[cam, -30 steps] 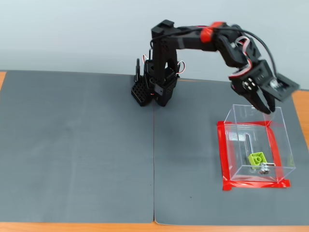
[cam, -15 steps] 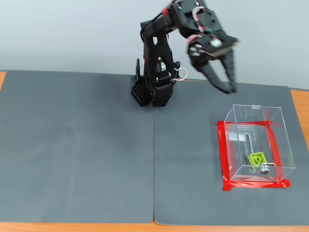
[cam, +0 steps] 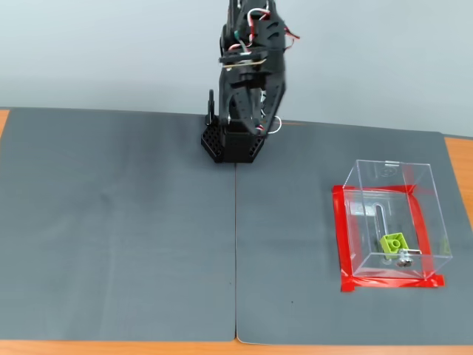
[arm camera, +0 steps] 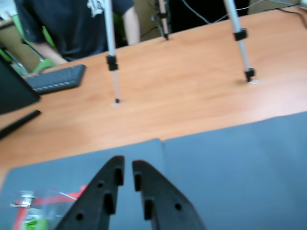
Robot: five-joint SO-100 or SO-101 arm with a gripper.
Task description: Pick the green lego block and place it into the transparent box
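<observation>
The green lego block (cam: 394, 242) lies inside the transparent box (cam: 423, 198), beside a small metal fitting on its floor. The box stands on the right of the grey mat (cam: 118, 222) with red tape around its base. The arm is folded up at the mat's far edge, and my gripper (cam: 250, 124) hangs there, well away from the box. In the wrist view my gripper (arm camera: 127, 164) is empty, its jaws nearly touching, above the mat. The box (arm camera: 45, 201) and the block (arm camera: 31, 223) show blurred at the lower left.
In the wrist view, tripod legs (arm camera: 112, 62) (arm camera: 242, 45) stand on the wooden table (arm camera: 192, 91) beyond the mat. A keyboard (arm camera: 55, 79) and a seated person (arm camera: 72, 24) are at the far left. A seam (cam: 236, 251) runs down the mat's middle.
</observation>
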